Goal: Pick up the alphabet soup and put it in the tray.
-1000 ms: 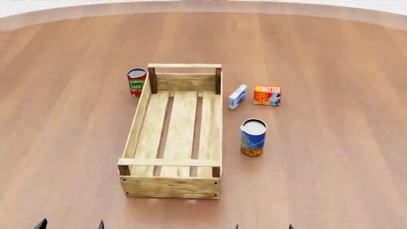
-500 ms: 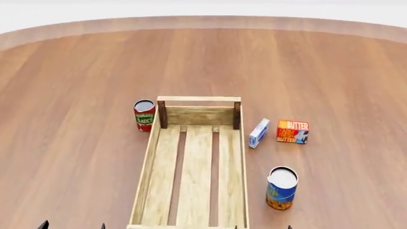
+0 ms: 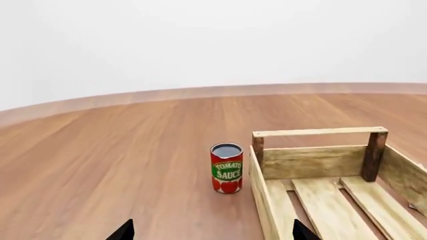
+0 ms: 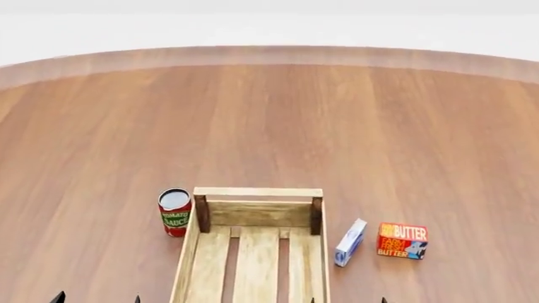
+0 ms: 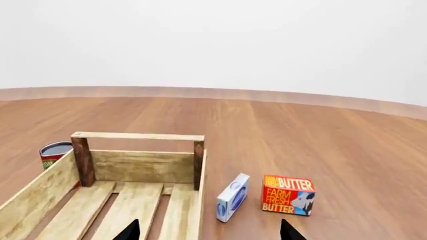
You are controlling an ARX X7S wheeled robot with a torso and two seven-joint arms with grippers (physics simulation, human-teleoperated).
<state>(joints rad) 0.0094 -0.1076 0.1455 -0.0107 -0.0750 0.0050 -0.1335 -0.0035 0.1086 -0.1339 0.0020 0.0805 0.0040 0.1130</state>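
Observation:
The alphabet soup is out of view in every frame. The tray (image 4: 257, 192), a light-wood slatted crate with dark corner posts, runs off the bottom edge of the head view; its far end also shows in the left wrist view (image 3: 313, 132) and the right wrist view (image 5: 137, 135). Only the dark fingertips of my left gripper (image 4: 95, 299) (image 3: 213, 234) and right gripper (image 4: 348, 300) (image 5: 210, 233) show. Both pairs stand wide apart, open, with nothing between them, short of the tray's far end.
A red-and-green tomato sauce can (image 4: 175, 214) (image 3: 227, 167) (image 5: 53, 152) stands by the tray's far left corner. To the tray's right lie a small blue-and-white box (image 4: 349, 242) (image 5: 232, 197) and a butter box (image 4: 402, 240) (image 5: 288, 195). Bare wooden tabletop stretches beyond.
The head view has swung upward, so everything slid down the picture. The alphabet soup and the tray's near end dropped out past the bottom edge. The fingertips keep their places.

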